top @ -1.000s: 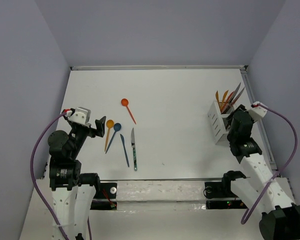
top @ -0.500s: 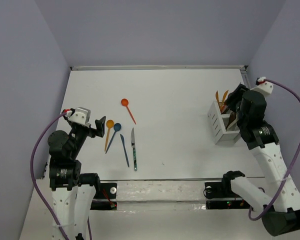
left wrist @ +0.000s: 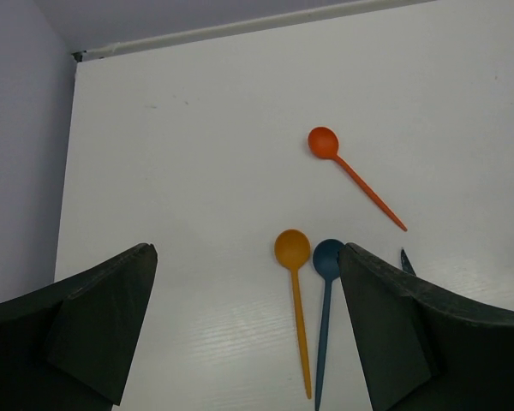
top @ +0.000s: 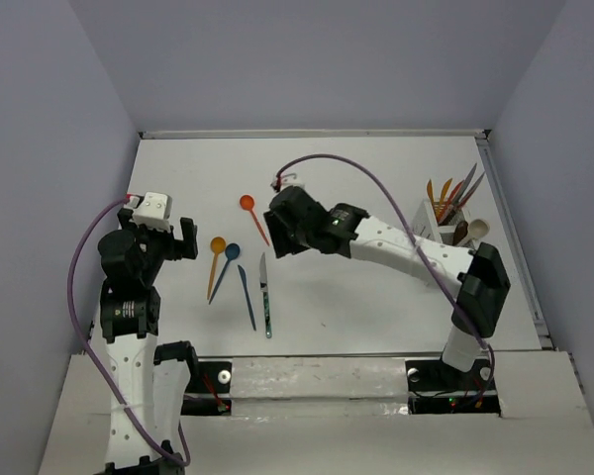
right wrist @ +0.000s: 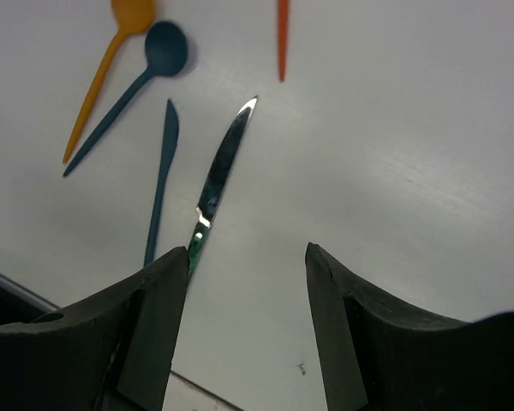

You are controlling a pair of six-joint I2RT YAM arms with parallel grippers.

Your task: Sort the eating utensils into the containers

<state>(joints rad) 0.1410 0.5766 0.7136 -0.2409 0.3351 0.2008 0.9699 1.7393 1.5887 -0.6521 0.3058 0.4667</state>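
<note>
Right wrist view: the right claw (right wrist: 247,253) is spread, with nothing between its fingers. A silver knife (right wrist: 218,175) lies near it, and a blue knife (right wrist: 160,184) lies just beside that. The left claw (left wrist: 247,257) gapes wide and empty over an amber spoon (left wrist: 292,248) and a blue spoon (left wrist: 327,259), which lie side by side. These lie in the worktop's left half. The white caddy (top: 428,242), with utensils standing in it, sits near the right edge.

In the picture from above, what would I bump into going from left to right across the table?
yellow-orange spoon → blue spoon → blue knife → shiny knife → white caddy
</note>
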